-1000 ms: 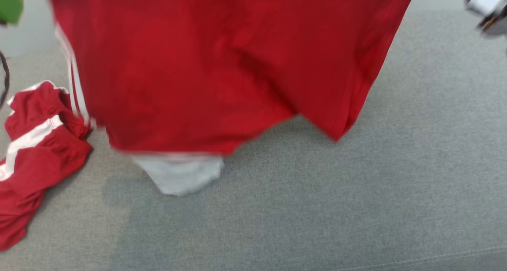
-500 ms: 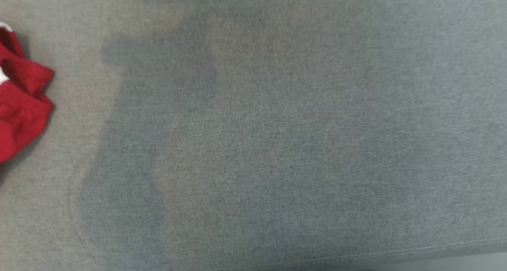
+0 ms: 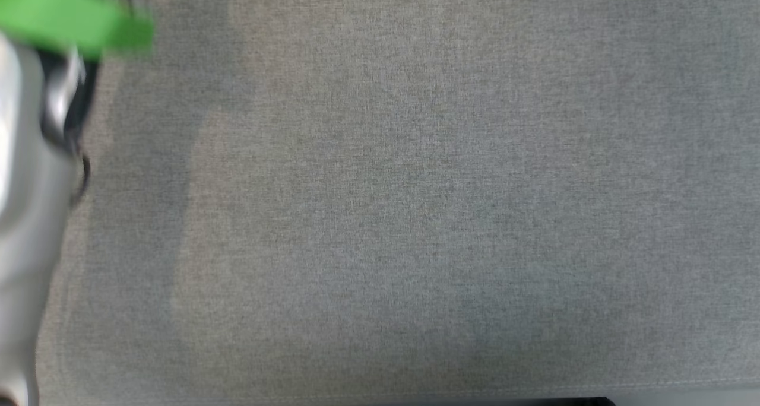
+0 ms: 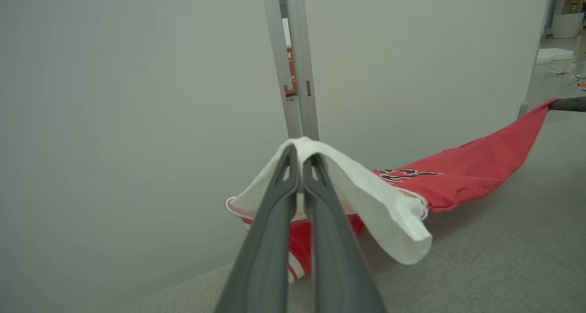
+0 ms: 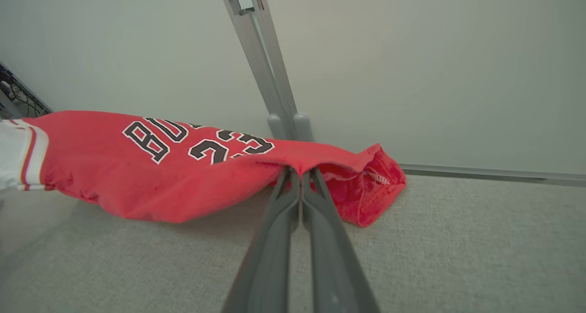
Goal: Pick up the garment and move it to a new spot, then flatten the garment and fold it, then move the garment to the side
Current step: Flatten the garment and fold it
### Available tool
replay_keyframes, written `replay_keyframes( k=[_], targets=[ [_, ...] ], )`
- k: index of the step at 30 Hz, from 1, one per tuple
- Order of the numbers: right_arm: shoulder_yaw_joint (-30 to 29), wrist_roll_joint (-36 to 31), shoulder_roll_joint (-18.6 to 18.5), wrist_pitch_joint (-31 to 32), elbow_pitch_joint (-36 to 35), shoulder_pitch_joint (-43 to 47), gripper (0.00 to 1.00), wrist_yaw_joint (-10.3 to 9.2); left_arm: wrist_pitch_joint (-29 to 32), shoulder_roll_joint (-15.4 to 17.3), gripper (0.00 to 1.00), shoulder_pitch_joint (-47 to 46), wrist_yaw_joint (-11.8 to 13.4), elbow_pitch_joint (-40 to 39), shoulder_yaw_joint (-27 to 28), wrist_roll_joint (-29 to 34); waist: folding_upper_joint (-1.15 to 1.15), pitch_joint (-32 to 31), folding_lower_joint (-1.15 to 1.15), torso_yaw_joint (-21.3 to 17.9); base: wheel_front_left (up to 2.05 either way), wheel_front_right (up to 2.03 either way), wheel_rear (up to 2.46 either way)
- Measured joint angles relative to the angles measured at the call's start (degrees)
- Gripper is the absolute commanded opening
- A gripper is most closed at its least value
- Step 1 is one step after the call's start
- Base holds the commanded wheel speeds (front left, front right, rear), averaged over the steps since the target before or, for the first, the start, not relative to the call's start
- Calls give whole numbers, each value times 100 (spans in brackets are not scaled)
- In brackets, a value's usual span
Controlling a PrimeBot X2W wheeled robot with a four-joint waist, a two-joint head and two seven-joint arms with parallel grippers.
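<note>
The garment is a red jersey (image 5: 114, 175) with black numerals and a white-trimmed end (image 4: 375, 189). It hangs stretched between my two grippers just above the grey cloth surface (image 3: 415, 186). My left gripper (image 4: 301, 155) is shut on the white part, which drapes over its fingertips. My right gripper (image 5: 301, 173) is shut on a red edge of the jersey, and a dark finger of it (image 4: 567, 104) shows at the far right of the left wrist view. In the head view my pale left forearm (image 3: 24, 216) with a green band (image 3: 71, 17) runs along the left edge.
A pale partition wall with a grey metal post (image 4: 293, 66) (image 5: 270, 75) stands right behind the jersey. The surface's front edge meets a dark strip (image 3: 534, 401) at the bottom of the head view. A white pot (image 4: 565, 24) stands far off.
The red jersey and the second red garment at the left no longer show in the head view. My left forearm now shows at its left edge.
</note>
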Motion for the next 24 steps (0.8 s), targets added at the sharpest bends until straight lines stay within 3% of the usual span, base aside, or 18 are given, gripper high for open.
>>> replay_keyframes(
  k=[4,10,16,24],
  targets=[
    [115,848,-654,75,-615,1284,0,-2,15,402,0,1598,36,-554,99,-328,0,-246,-1,54,0,0,0],
    [26,1637,-1239,-292,-1315,3062,0,0,113,678,0,3772,455,-1401,200,-787,0,-822,-2,31,0,0,0],
    [-137,2014,-1522,-664,-1648,4408,0,2,280,712,0,5282,861,-2004,-16,-954,0,-1375,-2,-71,0,0,0],
    [-252,2205,-1636,-870,-1831,5655,0,4,388,704,0,6234,1167,-2426,-234,-998,0,-1900,-3,-174,0,0,0]
  ],
)
